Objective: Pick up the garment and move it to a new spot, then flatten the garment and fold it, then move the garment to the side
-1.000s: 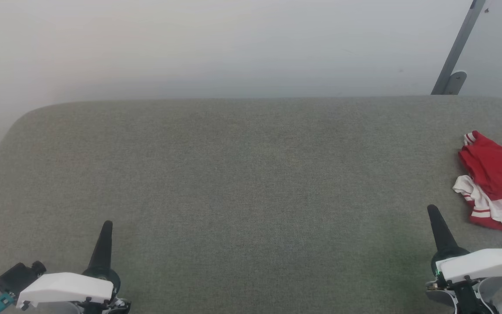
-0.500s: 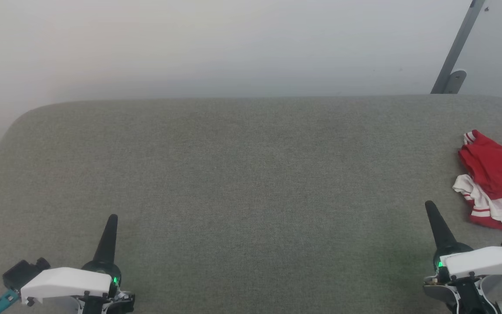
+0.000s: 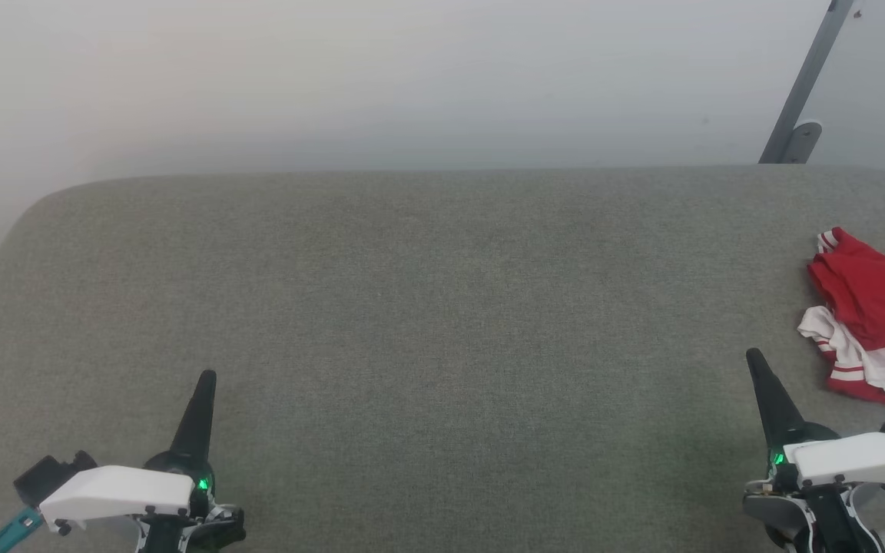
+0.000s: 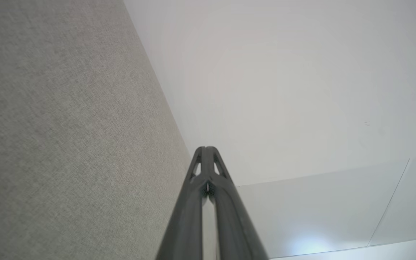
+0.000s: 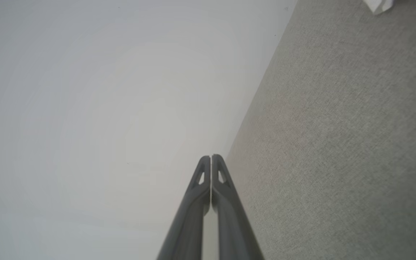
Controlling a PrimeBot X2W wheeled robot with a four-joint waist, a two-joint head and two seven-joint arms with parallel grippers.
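Lying bunched at the right edge of the frame, the bright red fabric garment with white striped cuffs (image 3: 869, 303) rested on the grey-green cloth-covered tabletop (image 3: 442, 307), partly cut off by the frame border. The left gripper (image 3: 207, 378), lower left, and the right gripper (image 3: 754, 355), lower right, pointed up the frame with fingers pressed together on nothing, probably parked clear of the cloth. The scene suits a garment awaiting pickup or one already set aside. Against one second earlier, both fingertips stood slightly higher and nearer the centre; the garment kept its place (the whole scene crept upward, a camera shift).
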